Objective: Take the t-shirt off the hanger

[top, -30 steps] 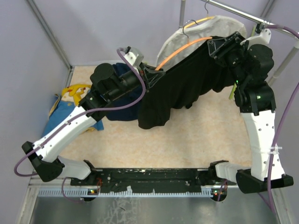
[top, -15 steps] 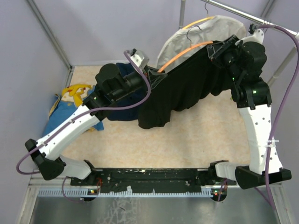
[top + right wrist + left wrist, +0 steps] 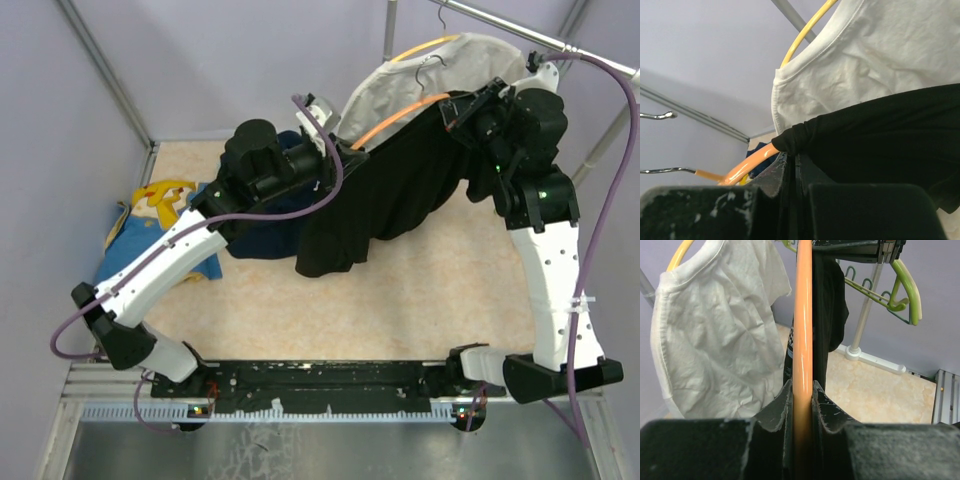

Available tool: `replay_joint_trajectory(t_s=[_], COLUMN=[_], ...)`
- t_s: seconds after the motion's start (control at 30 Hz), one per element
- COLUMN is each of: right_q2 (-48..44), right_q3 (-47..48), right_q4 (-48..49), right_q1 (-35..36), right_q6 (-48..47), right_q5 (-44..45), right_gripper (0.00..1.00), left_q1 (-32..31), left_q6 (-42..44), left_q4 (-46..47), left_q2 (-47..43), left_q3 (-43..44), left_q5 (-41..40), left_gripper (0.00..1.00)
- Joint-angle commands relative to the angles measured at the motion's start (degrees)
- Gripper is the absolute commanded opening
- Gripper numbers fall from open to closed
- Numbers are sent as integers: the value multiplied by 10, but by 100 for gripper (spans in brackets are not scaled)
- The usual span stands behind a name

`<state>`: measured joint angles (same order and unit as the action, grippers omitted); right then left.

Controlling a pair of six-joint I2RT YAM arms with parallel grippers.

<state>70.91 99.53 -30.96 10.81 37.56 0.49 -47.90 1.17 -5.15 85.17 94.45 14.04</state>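
A black t-shirt [image 3: 380, 195] hangs bunched on an orange hanger [image 3: 400, 108], held in the air between my two arms. My left gripper [image 3: 335, 160] is shut on the hanger's orange bar [image 3: 802, 315], which runs straight up between the jaws. My right gripper [image 3: 465, 110] is shut on a fold of the black t-shirt [image 3: 890, 140], right where it bunches over the hanger's end [image 3: 747, 162]. The black t-shirt [image 3: 830, 305] drapes just behind the bar in the left wrist view.
A white t-shirt [image 3: 440, 65] hangs on a yellow hanger [image 3: 805, 30] from the metal rail [image 3: 510, 30] just behind. Green hangers [image 3: 905, 285] hang further along. A pile of blue and yellow clothes [image 3: 160, 205] lies on the floor at left.
My left gripper has moved to the right with the hanger, toward the right gripper. The right gripper has shifted slightly left. The black t-shirt hangs more bunched between them.
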Motion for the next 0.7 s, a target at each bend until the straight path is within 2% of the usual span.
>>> replay_joint_trajectory(t_s=[0.0, 0.53, 0.57, 0.67], right_q2=[-1, 3, 0, -23], right_q3=[28, 24, 21, 7], right_q4=[56, 66, 63, 66], right_q1=[9, 47, 47, 47], right_q6=[-6, -38, -41, -51], right_q5=[-21, -129, -126, -102], right_gripper=[0, 0, 4, 24], left_q1=[-9, -10, -10, -9], left_q6=[3, -32, -34, -37], left_q4=[-35, -11, -8, -2], left_q2=[10, 69, 71, 68], left_q3=[30, 90, 91, 83], left_q5=[11, -21, -21, -20], left_gripper=[0, 0, 0, 0])
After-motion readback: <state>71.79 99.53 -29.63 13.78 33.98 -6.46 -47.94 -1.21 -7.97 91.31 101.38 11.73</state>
